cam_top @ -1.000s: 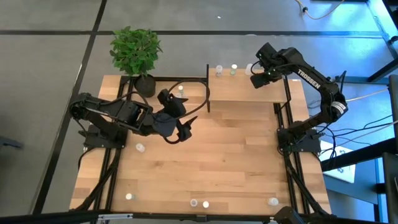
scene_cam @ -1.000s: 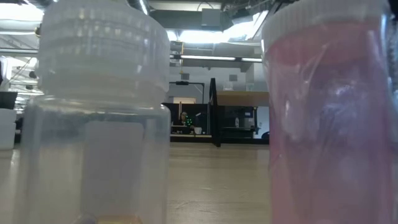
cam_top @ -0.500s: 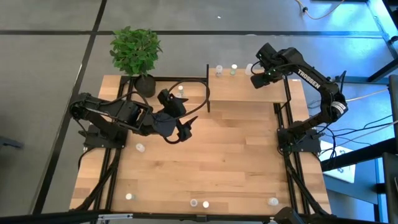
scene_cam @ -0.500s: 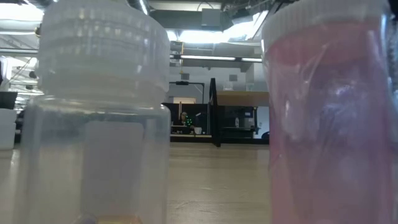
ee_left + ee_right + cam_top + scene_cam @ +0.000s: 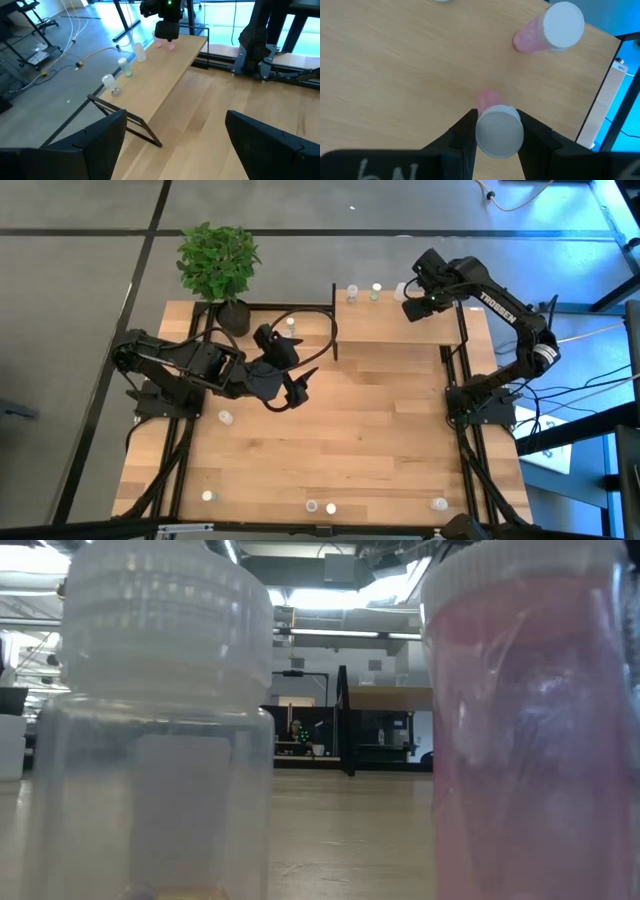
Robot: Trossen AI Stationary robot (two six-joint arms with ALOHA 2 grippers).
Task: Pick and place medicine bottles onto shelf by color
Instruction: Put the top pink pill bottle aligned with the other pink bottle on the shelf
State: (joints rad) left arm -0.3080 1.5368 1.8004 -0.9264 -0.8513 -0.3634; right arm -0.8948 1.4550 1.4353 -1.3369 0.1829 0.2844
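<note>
Right gripper (image 5: 494, 131): we see it over the shelf's 3 o'clock end, at about 1 o'clock on the table in the high view (image 5: 418, 304). Its two dark fingers (image 5: 463, 134) are clamped on a pink bottle with a white cap (image 5: 499, 130), cap toward the camera.

Held bottle: upright between the fingers, just above the shelf board — we cannot tell whether its base touches the wood.

Second pink bottle (image 5: 555, 28): standing on the shelf near the held one, white cap, apart from the gripper.

Shelf (image 5: 395, 325): light-wood platform along the table's 12 o'clock edge, black posts at its corners. In the left wrist view (image 5: 165, 85) it runs away from the camera, with the right arm's gripper at its far end.

Other bottles on shelf: three stand in a row at the far edge — one white-capped (image 5: 108, 81), one with a greenish base (image 5: 124, 65), one pale (image 5: 139, 52).

Left gripper (image 5: 298, 388): near the table's centre, toward 10 o'clock, jaws spread wide and empty — both fingers (image 5: 90, 145) frame bare wood in its wrist view.

Loose bottles on table: one at about 8 o'clock (image 5: 226, 418), several along the 6 o'clock edge (image 5: 311, 507), (image 5: 331, 508), (image 5: 207, 496), (image 5: 440, 503).

Low view: we see a clear bottle (image 5: 160, 730) and a pink bottle (image 5: 535, 730) close against the lens.

Plant (image 5: 218, 262): potted, at the table's 11 o'clock corner.
</note>
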